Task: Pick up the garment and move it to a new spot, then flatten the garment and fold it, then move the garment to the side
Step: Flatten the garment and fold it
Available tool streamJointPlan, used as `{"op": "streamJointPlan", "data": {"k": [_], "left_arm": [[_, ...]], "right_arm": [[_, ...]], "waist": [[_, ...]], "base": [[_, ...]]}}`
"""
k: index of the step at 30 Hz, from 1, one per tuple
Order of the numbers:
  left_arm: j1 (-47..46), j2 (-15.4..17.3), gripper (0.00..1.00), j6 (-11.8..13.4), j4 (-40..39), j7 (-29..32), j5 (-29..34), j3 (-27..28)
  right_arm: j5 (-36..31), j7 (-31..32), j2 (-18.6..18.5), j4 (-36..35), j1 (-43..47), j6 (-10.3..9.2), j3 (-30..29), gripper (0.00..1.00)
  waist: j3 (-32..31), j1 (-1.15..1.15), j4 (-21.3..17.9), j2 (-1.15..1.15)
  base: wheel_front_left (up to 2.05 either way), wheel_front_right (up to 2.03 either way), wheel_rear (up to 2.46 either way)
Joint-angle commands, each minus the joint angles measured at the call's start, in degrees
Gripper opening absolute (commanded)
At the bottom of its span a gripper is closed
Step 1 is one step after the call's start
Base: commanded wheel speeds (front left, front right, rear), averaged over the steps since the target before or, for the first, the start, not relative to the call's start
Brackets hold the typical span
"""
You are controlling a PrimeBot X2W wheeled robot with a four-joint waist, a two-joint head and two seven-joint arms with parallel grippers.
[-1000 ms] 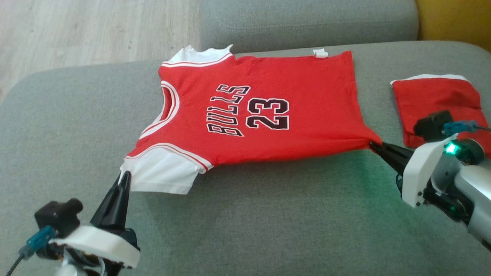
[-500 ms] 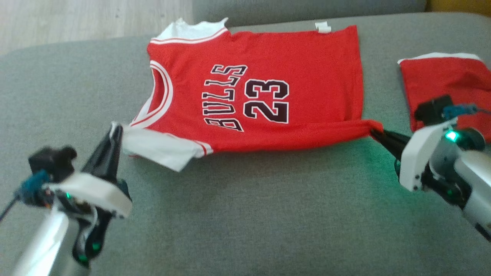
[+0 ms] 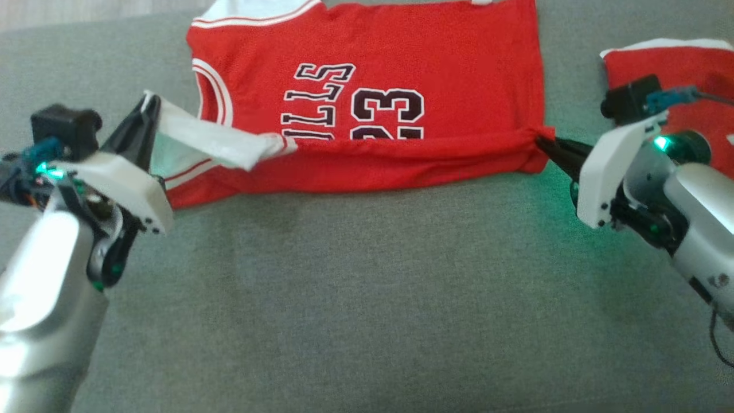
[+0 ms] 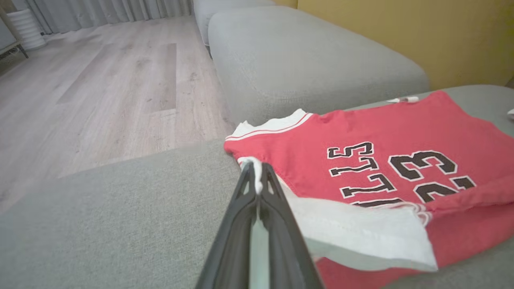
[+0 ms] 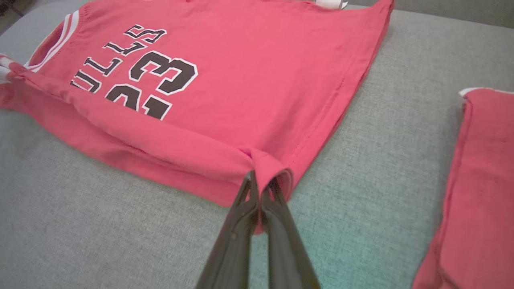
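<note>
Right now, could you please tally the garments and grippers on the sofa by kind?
Garments: 2 (jersey, folded red garment)
Grippers: 2 (left gripper, right gripper, both shut on the jersey)
Total: 4

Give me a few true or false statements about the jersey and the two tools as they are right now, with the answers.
1. The left tool is shut on the jersey's white sleeve. True.
2. The right tool hangs open above the jersey. False: it is shut on the jersey's red corner.
3. The jersey's near edge is lifted over the lower part of the number. True.
4. The second red garment lies on the robot's left. False: it lies on its right.
</note>
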Motion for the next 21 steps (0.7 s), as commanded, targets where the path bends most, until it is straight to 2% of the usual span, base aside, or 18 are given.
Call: {"op": "streamJointPlan", "data": {"k": [1,7,8,9,10,11,15,17,21], "left_arm": [[-3.9,2.7,0.0,-0.2,-0.7,0.0,0.5,2.1],[-10.9,1.6,0.0,-1.4,6.6,-1.6,2.4,-0.1],[-12.1,1.2,0.0,-1.6,7.3,-2.6,2.6,-0.4],[-13.3,0.6,0.04,-1.7,8.1,-3.9,2.7,-0.3],[-14.6,-0.1,0.46,-1.7,8.6,-6.0,2.7,0.1],[-15.7,-0.8,1.0,-1.6,9.3,-8.2,2.5,0.6],[-18.8,-3.4,1.0,0.4,11.8,-17.6,1.4,3.8],[-18.9,-4.2,1.0,0.8,12.7,-21.3,1.2,4.7],[-16.3,-6.1,1.0,0.7,12.0,-24.3,0.0,6.5]], "right_arm": [[-0.6,0.1,-0.4,-0.6,-1.3,0.37,0.0,0.0],[-1.1,-0.9,1.2,2.3,-4.6,0.37,0.8,0.0],[-1.7,-2.1,1.5,3.3,-5.4,0.37,0.5,0.76],[-2.2,-3.2,2.0,4.4,-6.0,0.37,0.3,1.0],[-2.7,-4.5,2.5,5.4,-6.7,0.37,-0.1,1.0],[-2.9,-5.9,3.0,6.6,-7.3,0.37,-0.8,1.0],[-3.0,-12.4,4.8,10.0,-8.6,0.37,-3.7,1.0],[-4.3,-17.5,5.3,11.4,-8.9,0.37,-5.2,1.0],[-7.0,-28.2,7.0,12.9,-8.2,0.37,-8.4,1.0]], "waist": [[0.8,-0.01,-0.4,0.0],[3.0,-0.01,-1.0,0.0],[3.3,-0.01,-1.1,0.0],[3.5,-0.01,-1.1,0.0],[3.7,-0.01,-1.2,0.0],[3.8,-0.01,-1.2,0.0],[3.4,-0.01,-1.3,0.0],[2.6,-0.01,-1.3,0.0],[0.9,-0.01,-1.3,0.0]], "base": [[0.0,0.0,0.0],[0.0,0.0,0.0],[0.0,0.0,0.0],[0.0,0.0,0.0],[0.0,0.0,0.0],[0.0,0.0,0.0],[0.0,0.0,0.0],[0.0,0.0,0.0],[0.0,0.0,0.0]]}}
